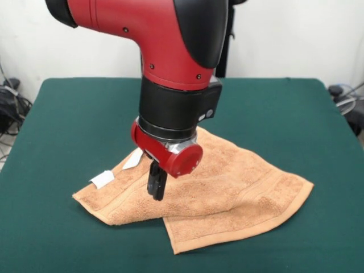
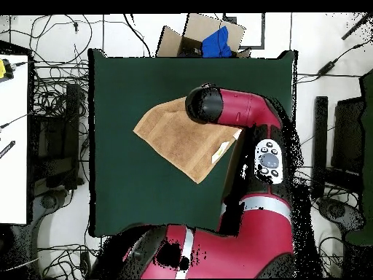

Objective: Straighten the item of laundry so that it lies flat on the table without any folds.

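Observation:
The item of laundry is an orange-tan terry towel lying near the front of the dark green table. Its left part is folded over on itself, and its right corner lies flat. Two white label tags stick out at the left edge. My gripper points straight down over the folded left part. Its black fingers are shut together, with the tips above the cloth surface. I cannot tell whether any cloth is pinched. In the overhead view the towel lies on the table, partly under the red arm, which hides the gripper.
A cardboard box with something blue in it sits beyond the table's far edge in the overhead view. Cables and equipment lie on the floor around the table. A white surface stands at the left.

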Controlling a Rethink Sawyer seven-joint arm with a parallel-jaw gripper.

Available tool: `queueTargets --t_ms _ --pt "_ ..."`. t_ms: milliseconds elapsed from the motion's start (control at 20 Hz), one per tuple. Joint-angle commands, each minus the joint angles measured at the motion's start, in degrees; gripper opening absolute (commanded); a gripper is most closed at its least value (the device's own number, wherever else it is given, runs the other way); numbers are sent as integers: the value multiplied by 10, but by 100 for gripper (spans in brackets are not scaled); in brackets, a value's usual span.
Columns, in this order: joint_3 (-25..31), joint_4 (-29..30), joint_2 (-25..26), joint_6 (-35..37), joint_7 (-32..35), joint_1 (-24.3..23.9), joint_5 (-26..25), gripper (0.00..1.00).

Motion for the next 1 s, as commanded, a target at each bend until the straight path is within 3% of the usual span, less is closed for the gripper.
queueTargets --t_ms 50,1000 --pt "76 103 21 -10 -33 -4 -7 0" --pt "117 122 54 -36 -44 -48 -28 0"
